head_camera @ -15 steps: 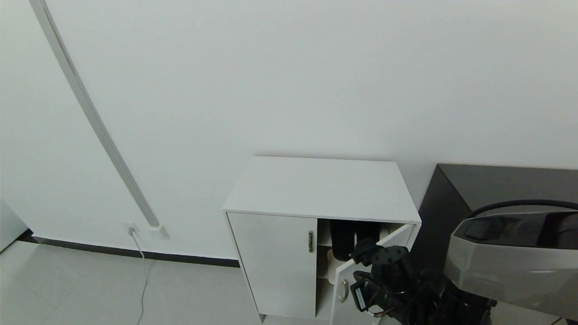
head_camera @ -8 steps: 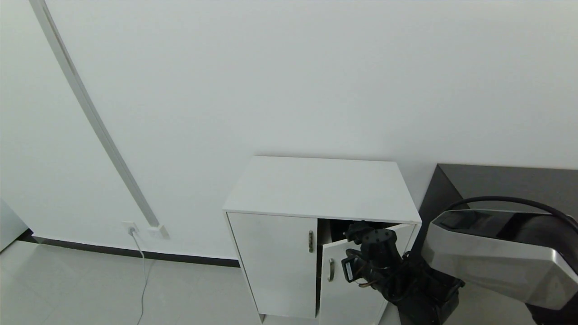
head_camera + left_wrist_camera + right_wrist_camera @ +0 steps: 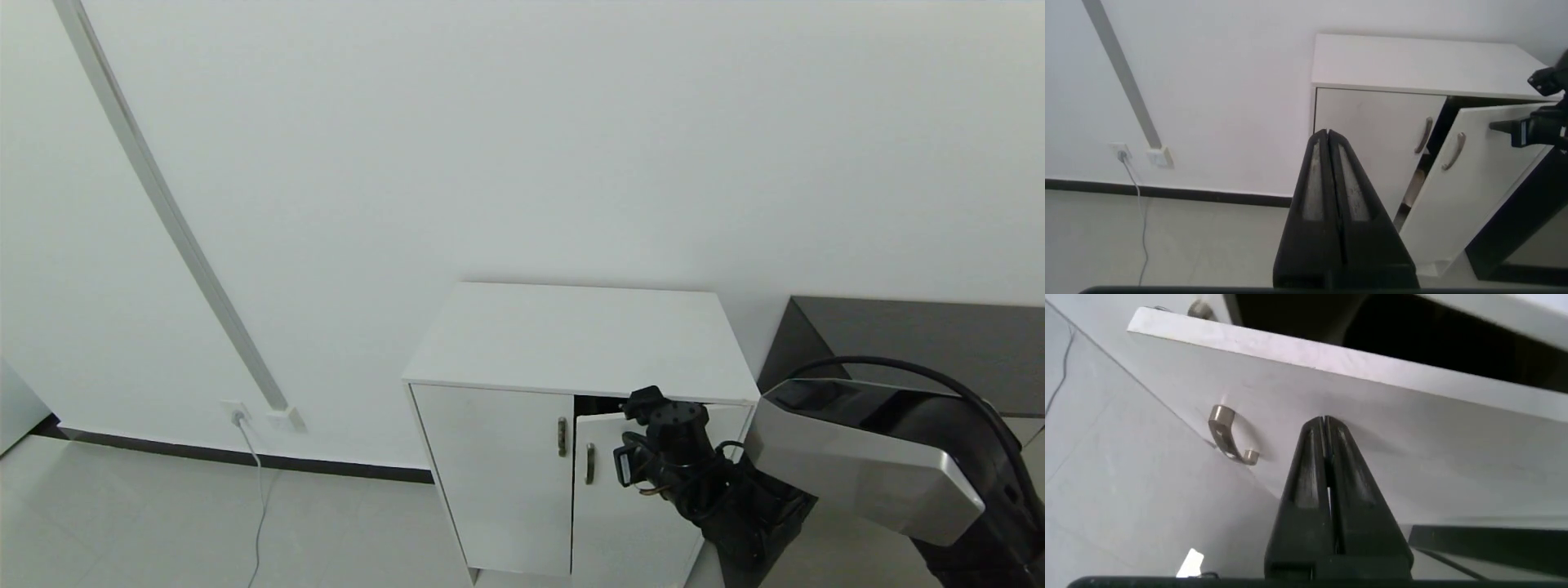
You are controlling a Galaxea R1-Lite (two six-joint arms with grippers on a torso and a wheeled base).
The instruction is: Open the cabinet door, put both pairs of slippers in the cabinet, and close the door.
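A white cabinet (image 3: 571,335) stands against the wall. Its left door (image 3: 498,474) is closed. Its right door (image 3: 629,514) hangs slightly ajar, with a dark gap along its top edge. My right gripper (image 3: 642,403) is shut, empty, and its fingertips rest against the upper front of that door. In the right wrist view the shut gripper (image 3: 1325,421) presses on the door panel (image 3: 1429,408), beside the metal handle (image 3: 1231,434). My left gripper (image 3: 1327,133) is shut on nothing and held well back from the cabinet (image 3: 1413,61), pointing toward the left door.
A dark low unit (image 3: 898,335) stands right of the cabinet. A wall socket with a hanging cable (image 3: 238,418) sits low on the left wall, below a slanting grey strip (image 3: 163,204). Grey tiled floor (image 3: 163,523) lies open on the left.
The right door has swung from about half open to nearly shut, with my right gripper following against it. The dark things inside are now hidden behind the door.
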